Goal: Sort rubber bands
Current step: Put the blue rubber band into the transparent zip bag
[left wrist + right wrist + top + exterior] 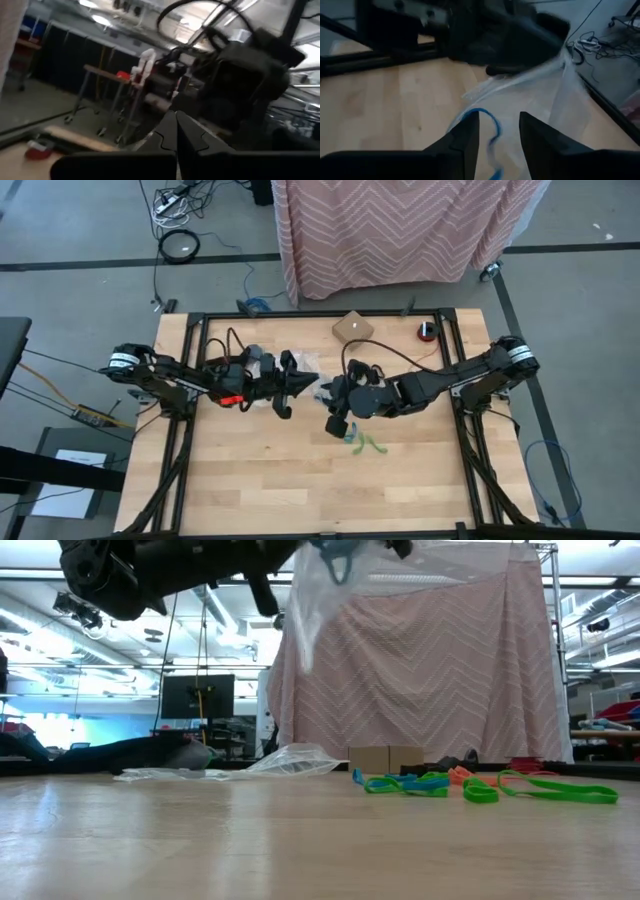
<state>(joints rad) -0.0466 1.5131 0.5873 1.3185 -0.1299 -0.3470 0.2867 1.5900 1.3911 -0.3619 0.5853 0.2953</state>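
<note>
Low view: green, blue and orange bands [480, 785] lie in a loose heap on the near-right part of the table [200, 840], with a spare clear bag [290, 760] flat on the wood to their left. Above them both arms meet at mid-table, holding a second clear bag [310, 610] in the air.

The right gripper [499, 132] hovers at that bag's mouth, fingers parted to a middling gap, a blue band [490, 120] seen between them just beyond the tips (whether the band is already free of the fingers, or inside the bag, cannot be told from here).

The left gripper [296, 385] is closed tight, apparently pinching the bag's edge to hold it up, though the contact itself is hidden.

Farther back sit a small box [352, 327] and a red roll [427, 331] near the far edge.

The step in hand looks like dropping the blue band into the held bag. To do it well, the right fingers should open fully while over the mouth, and the left should keep the bag taut and steady so the floppy loop falls in rather than snagging on the film.
</note>
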